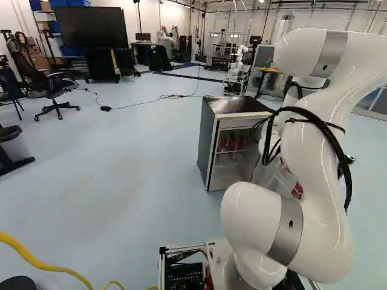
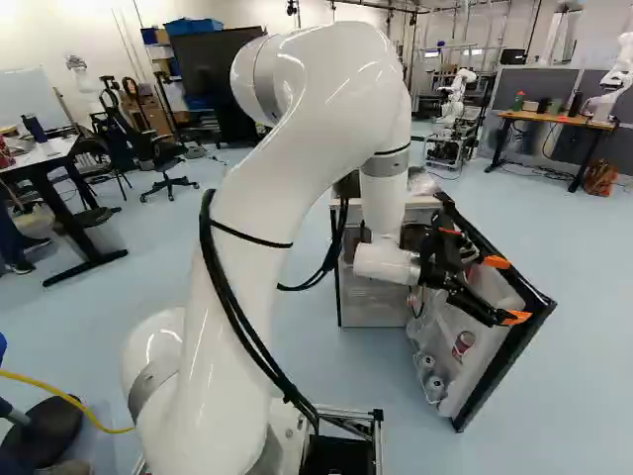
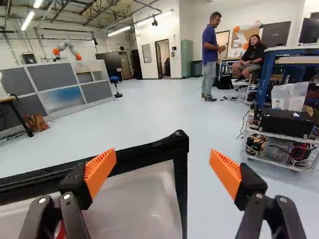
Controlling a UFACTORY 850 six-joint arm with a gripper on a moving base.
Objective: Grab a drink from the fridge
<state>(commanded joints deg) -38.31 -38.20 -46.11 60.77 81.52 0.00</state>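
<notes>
Gripper: one, black, two-fingered, with orange pads; released, the fingers spread well apart, nothing clasped between them. Held out over the fridge door by the arm.

Fridge door: one, dark-edged, with a pale inner lining; swung open, lying below the gripper. Its upper corner is seen ahead of the gripper in the wrist view, between the lines of the two fingers; whether either finger is touched by it cannot be told.

Fridge: one, small, dark-topped; set on the floor on the wrist side of the gripper.

Red drinks: several, stood in a row on a shelf inside the fridge, apart from the gripper.

Red-and-white can: one, lodged in the door's inner side, lower than the gripper.

Pale cans: two, ends showing, kept in the door rack beside the red-and-white can, also lower than the gripper.

Equipment cart: one, loaded, placed beyond the gripper, past the door.

Desk: one, wooden-topped, well apart from the gripper.
</notes>
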